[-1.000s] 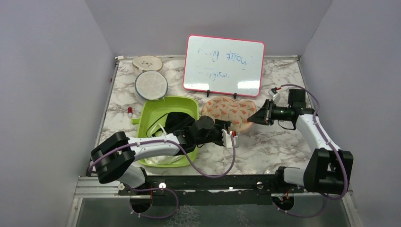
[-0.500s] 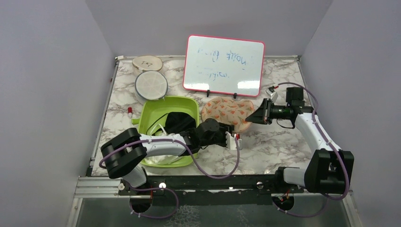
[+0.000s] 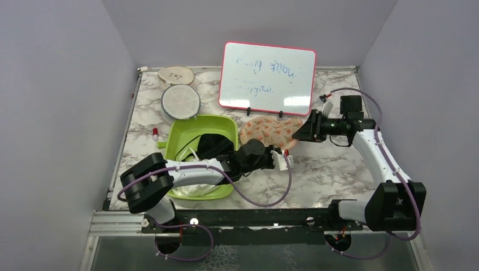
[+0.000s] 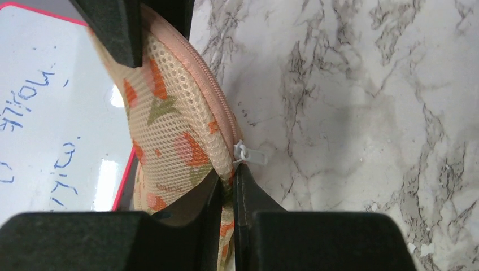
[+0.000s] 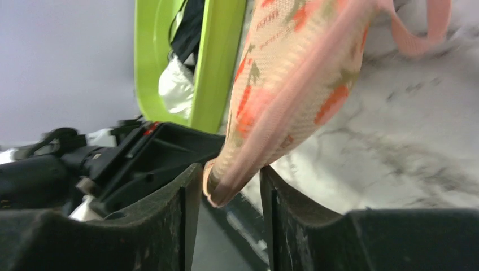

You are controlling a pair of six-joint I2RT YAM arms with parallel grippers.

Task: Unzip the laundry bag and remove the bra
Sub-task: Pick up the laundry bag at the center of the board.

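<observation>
The laundry bag, which looks like soft, light, floppy mesh, is held up off the table just before the whiteboard; no bra shows. The left hand pinches its seam beside the zipper pull, probably the best hold. The right hand straddles the bag's other end, grip unclear.

Bag is peach-beige mesh printed with orange, red and olive-green leaf shapes, with a peach zip and a white pull. Table is white marble with grey veins; tub is lime green, with black cloth and white cloth in it. Whiteboard is white, pink-red frame, blue scribble.
</observation>
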